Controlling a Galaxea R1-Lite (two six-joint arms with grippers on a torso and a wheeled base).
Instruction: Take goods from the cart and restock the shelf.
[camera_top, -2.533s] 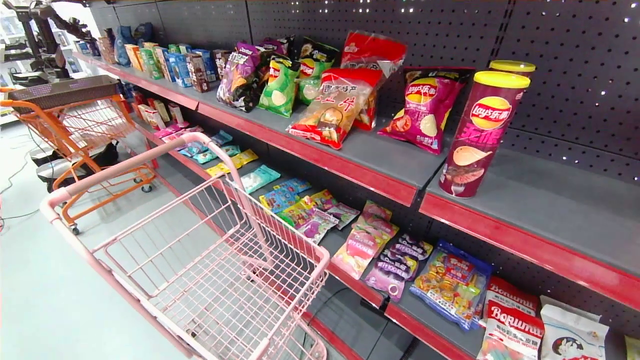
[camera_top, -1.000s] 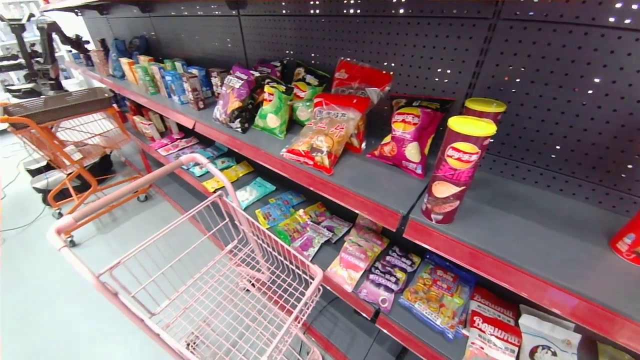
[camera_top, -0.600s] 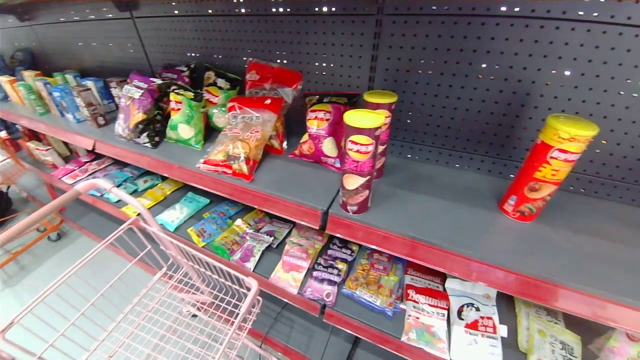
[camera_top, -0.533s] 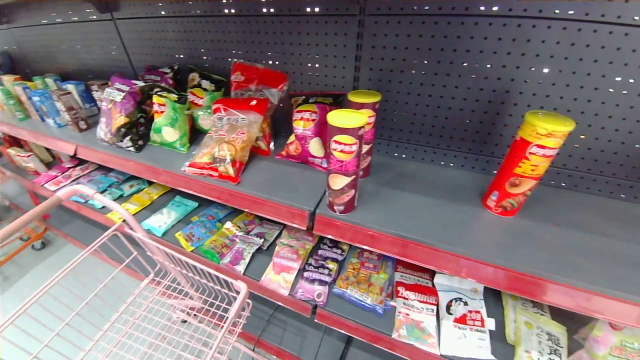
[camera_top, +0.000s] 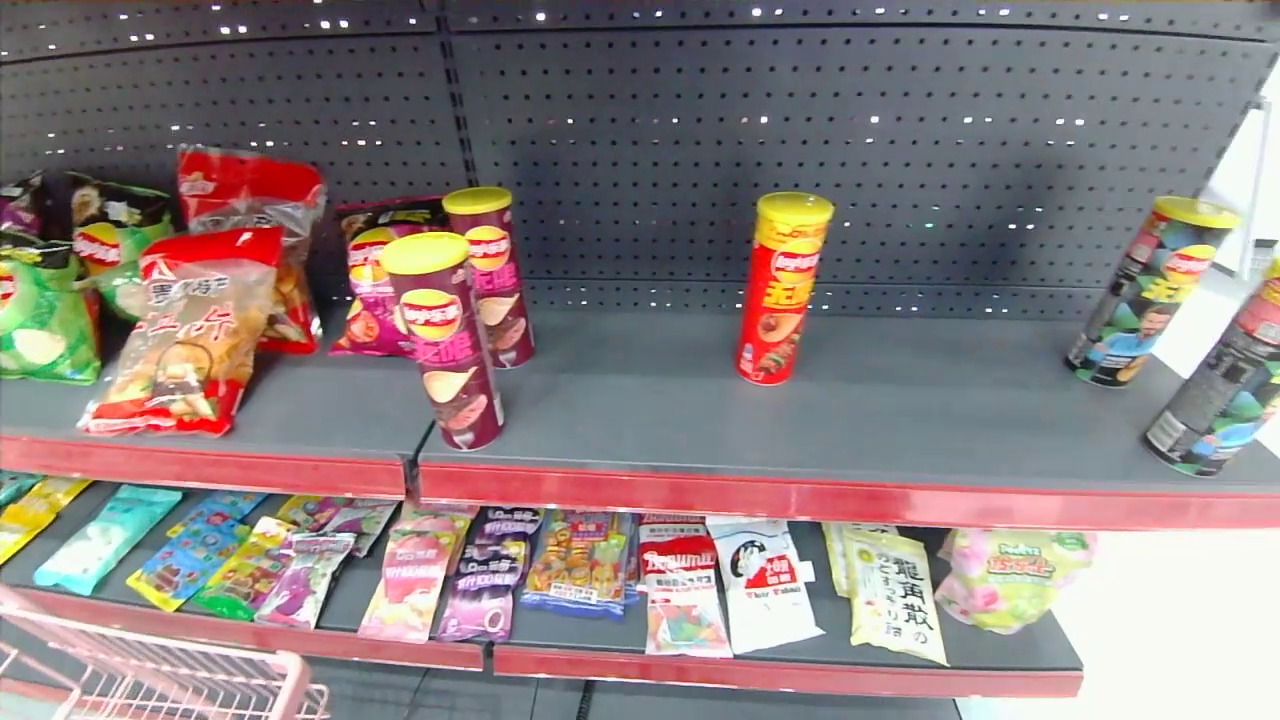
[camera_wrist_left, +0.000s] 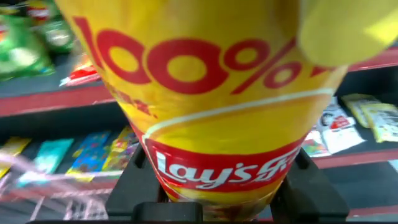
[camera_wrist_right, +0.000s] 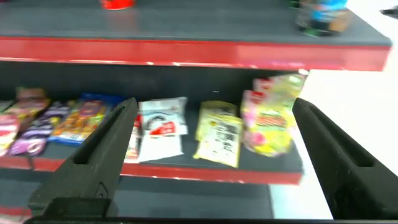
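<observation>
**Left gripper** (camera_wrist_left: 217, 193): black fingers (camera_wrist_left: 134, 183) are closed on a glossy yellow canister (camera_wrist_left: 211, 112) with a rounded wall and red printing. It is held off the shelving, facing the racks.

**Right gripper** (camera_wrist_right: 217, 155): fingers (camera_wrist_right: 93, 165) are spread wide with nothing between them, level with the lower shelf (camera_top: 780, 672) of flat pouches (camera_top: 770, 585).

**Upper shelf** (camera_top: 800, 420): matte grey deck, red front lip, perforated back panel (camera_top: 700, 150).
- Standing on it are two maroon tubes (camera_top: 445, 340) and a red tube (camera_top: 780, 290), all with yellow lids.
- Two dark patterned tubes (camera_top: 1140, 295) stand at the far right.
- Crinkled bags (camera_top: 190, 330) lie at the left.

**Pink wire cart** (camera_top: 150, 685): one corner shows below.

Label print not transcribed.
</observation>
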